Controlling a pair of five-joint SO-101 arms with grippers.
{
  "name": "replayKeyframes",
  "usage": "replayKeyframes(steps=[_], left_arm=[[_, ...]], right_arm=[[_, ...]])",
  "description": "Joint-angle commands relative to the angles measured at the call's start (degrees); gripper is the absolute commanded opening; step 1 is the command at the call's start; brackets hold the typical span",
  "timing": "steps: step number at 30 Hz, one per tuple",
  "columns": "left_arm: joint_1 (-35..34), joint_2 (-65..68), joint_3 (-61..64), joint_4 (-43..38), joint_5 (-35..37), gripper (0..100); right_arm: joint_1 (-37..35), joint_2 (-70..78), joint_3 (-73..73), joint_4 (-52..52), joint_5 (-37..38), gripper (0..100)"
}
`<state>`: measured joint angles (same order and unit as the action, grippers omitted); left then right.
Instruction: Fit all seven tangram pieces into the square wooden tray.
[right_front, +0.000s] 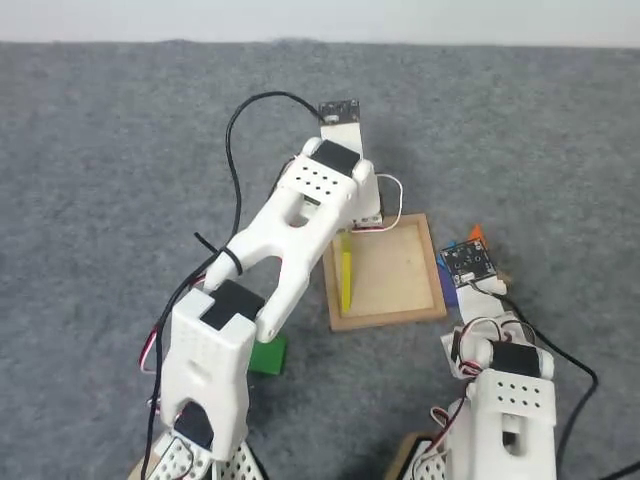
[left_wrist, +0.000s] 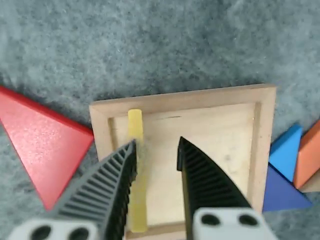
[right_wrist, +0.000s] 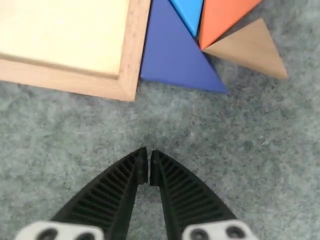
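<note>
Left gripper (left_wrist: 156, 145): my jaws are spread and empty over the square wooden tray (left_wrist: 182, 95). One finger is just beside the yellow piece (left_wrist: 135, 125), which stands on edge along the tray's left wall in the high view. The rest of the floor is open wood. Red triangle (left_wrist: 40, 145) has a corner at the outer rim. Right gripper (right_wrist: 149, 165): jaws pressed together over carpet, near a tray corner. Dark blue triangle (right_wrist: 172, 55) lies against that rim, and the light blue (right_wrist: 189, 12), orange (right_wrist: 222, 17) and tan (right_wrist: 252, 47) triangles are bunched beside it.

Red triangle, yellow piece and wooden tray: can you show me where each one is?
Red triangle (left_wrist: 42, 142), left wrist view, the middle of its flat top.
Yellow piece (left_wrist: 135, 125), left wrist view, its end farthest from the gripper.
Wooden tray (left_wrist: 185, 102), left wrist view, the bare rim on its far side.
</note>
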<state>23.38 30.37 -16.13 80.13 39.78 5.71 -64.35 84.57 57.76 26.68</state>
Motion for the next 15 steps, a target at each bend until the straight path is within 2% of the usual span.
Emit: replayKeyframes(steps=[1,7,12,15], left_arm=[[1.58,-0.88,-2.86,-1.14,-1.85,13],[5.63,-0.88,-2.86,-1.32,-1.93,13],[5.27,-1.14,-2.86,-1.05,-2.11,13],[4.13,-2.46,-3.74,-0.88,-5.98,13]], right_arm=[[-0.31,-1.45,-0.62,-2.07,0.44,3.0],[-0.31,-1.45,-0.62,-2.07,0.44,3.0],[-0.31,-1.45,-0.53,-2.07,0.44,3.0],[-0.31,-1.45,-0.53,-2.07,0.44,3.0]])
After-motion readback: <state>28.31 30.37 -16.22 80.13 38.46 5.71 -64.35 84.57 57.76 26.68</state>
